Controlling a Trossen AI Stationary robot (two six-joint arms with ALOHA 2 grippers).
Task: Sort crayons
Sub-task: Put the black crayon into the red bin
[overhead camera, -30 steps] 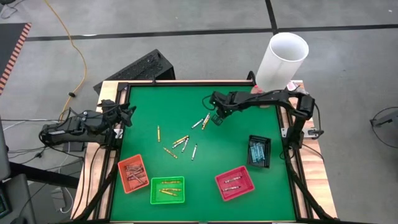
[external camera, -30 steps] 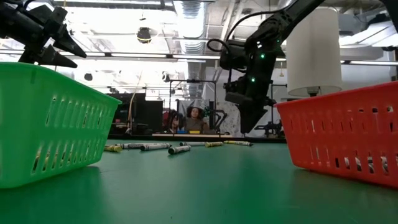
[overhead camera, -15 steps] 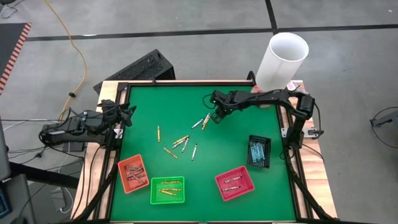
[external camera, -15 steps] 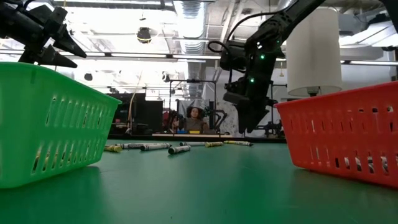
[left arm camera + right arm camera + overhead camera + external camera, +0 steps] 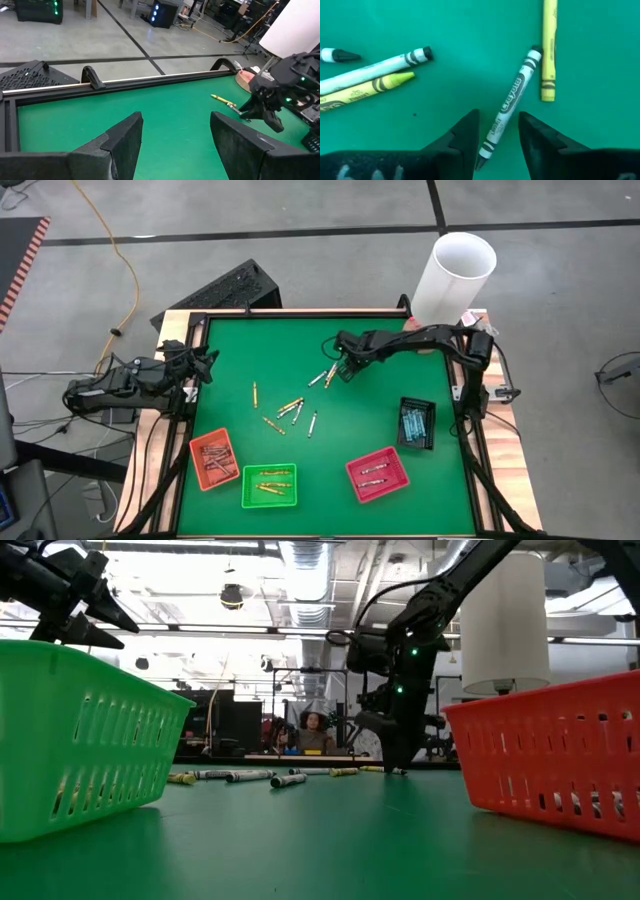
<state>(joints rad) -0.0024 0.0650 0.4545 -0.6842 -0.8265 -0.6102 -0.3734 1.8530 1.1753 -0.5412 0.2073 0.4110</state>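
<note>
Near the far edge of the green felt-covered worktop (image 5: pixel 380 430), the right gripper (image 5: pixel 340 370) hangs low over a pair of loose crayons, its fingers parted narrowly so that one silvery-grey paper-wrapped crayon (image 5: pixel 509 105) lies with its lower end in the gap between them, not yet pinched. A yellow crayon (image 5: pixel 549 50) lies just beside that one, apart from the fingers, which suggests the narrow spread is meant to take the grey stick alone. More scattered crayons (image 5: pixel 288 410) lie around the worktop's middle.

Along the near edge stand four small slotted plastic trays: orange (image 5: pixel 214 459), green (image 5: pixel 269 485), red (image 5: pixel 378 473), and black (image 5: pixel 416 424) toward the right edge, each already holding a few sticks, apparently one colour per tray. The grey crayon probably belongs in the red tray, though its contents are too small to confirm.

At the left edge the left gripper (image 5: pixel 205 364) waits with fingers partly open, empty.
</note>
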